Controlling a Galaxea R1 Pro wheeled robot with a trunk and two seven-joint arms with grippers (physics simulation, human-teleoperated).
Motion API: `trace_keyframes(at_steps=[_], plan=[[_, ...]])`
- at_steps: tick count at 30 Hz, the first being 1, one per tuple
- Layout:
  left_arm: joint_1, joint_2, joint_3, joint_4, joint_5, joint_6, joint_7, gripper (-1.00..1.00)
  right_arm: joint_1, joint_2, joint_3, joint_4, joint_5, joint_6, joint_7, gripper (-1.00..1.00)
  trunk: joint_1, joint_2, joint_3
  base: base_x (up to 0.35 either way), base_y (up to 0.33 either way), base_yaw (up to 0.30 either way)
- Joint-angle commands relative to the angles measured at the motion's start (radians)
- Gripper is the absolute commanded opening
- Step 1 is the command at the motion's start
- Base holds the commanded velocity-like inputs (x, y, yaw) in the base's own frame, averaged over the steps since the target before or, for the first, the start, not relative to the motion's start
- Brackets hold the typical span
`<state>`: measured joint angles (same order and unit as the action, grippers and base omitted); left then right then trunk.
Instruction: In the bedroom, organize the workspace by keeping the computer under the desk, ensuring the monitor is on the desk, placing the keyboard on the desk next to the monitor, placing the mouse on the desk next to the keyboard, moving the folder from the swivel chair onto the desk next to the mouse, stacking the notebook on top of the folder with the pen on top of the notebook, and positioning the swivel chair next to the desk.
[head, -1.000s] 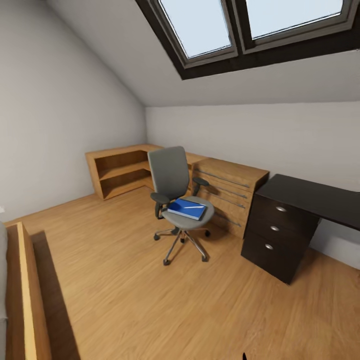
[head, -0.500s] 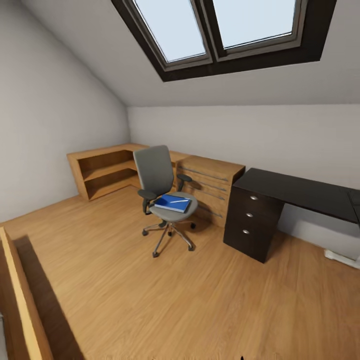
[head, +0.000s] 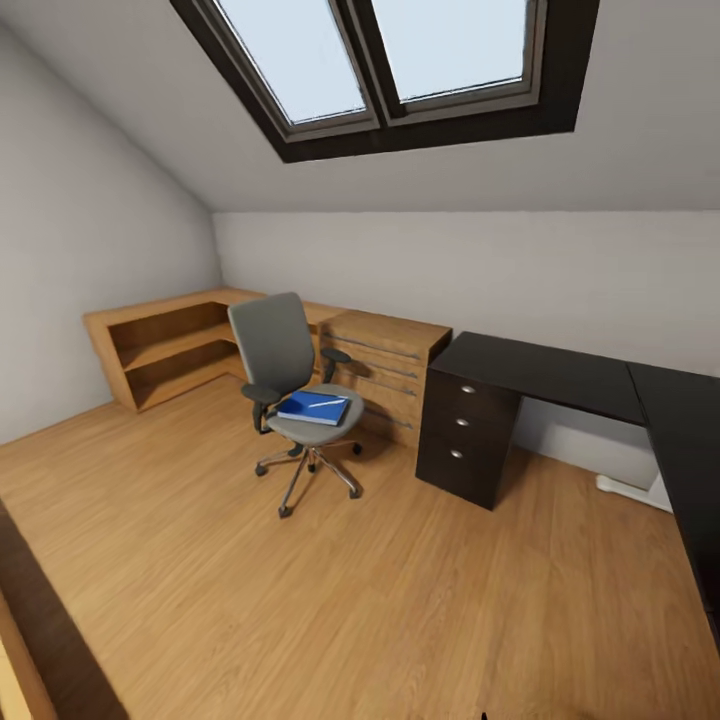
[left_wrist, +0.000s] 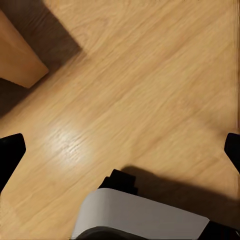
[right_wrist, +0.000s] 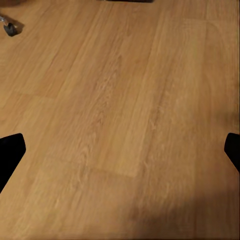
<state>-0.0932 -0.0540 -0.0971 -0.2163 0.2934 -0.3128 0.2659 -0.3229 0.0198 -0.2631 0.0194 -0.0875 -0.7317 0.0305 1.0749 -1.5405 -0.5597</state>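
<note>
The swivel chair (head: 280, 350), with grey seat and back, stands on the wood floor to the left of the desk (head: 540, 370). On its seat lies the blue folder (head: 312, 409) with the thin white pen (head: 328, 403) on top. The desk's black top runs right and turns toward me, with a dark three-drawer unit (head: 462, 436) and a white leg (head: 632, 488). The monitor, keyboard, mouse, computer and notebook are out of view. My left gripper (left_wrist: 120, 150) and right gripper (right_wrist: 120, 147) both hang open over bare floor, holding nothing.
A low light-wood shelf unit (head: 165, 340) and a wooden drawer chest (head: 385, 362) line the far wall behind the chair. A wooden frame (head: 18, 665) sits at my near left. A chair castor (right_wrist: 10, 27) shows in the right wrist view. My white base (left_wrist: 140, 217) is below the left gripper.
The head view has swung to the right, so chair and desk sit further left in the picture and more of the desk's right wing shows. Nothing in the room has moved.
</note>
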Motion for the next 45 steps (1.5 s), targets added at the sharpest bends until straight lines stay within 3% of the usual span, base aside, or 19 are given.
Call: trace_keyframes(at_steps=[1,14,38,45], plan=[[0.0,0.0,-0.009,0.0,0.008,-0.003,0.006,1.0,-0.001,0.0,0.002,0.002,-0.009,-0.004,0.003,1.0,-0.004,0.007,0.001,-0.002,0.0,-0.232],[0.0,0.0,-0.008,0.0,0.009,-0.004,0.006,1.0,-0.001,0.001,0.002,0.002,-0.009,-0.005,0.003,1.0,-0.054,0.098,0.032,-0.034,0.01,-0.232],[0.0,0.0,-0.007,0.0,0.009,-0.006,0.007,1.0,-0.001,0.008,0.002,0.002,-0.008,-0.004,0.005,1.0,-0.146,0.266,0.09,-0.296,0.124,-0.235],[0.0,0.002,-0.008,0.0,0.01,-0.008,0.008,1.0,-0.001,0.009,0.002,0.002,-0.008,-0.003,0.005,1.0,-0.146,0.266,0.087,-0.092,0.033,-0.257]])
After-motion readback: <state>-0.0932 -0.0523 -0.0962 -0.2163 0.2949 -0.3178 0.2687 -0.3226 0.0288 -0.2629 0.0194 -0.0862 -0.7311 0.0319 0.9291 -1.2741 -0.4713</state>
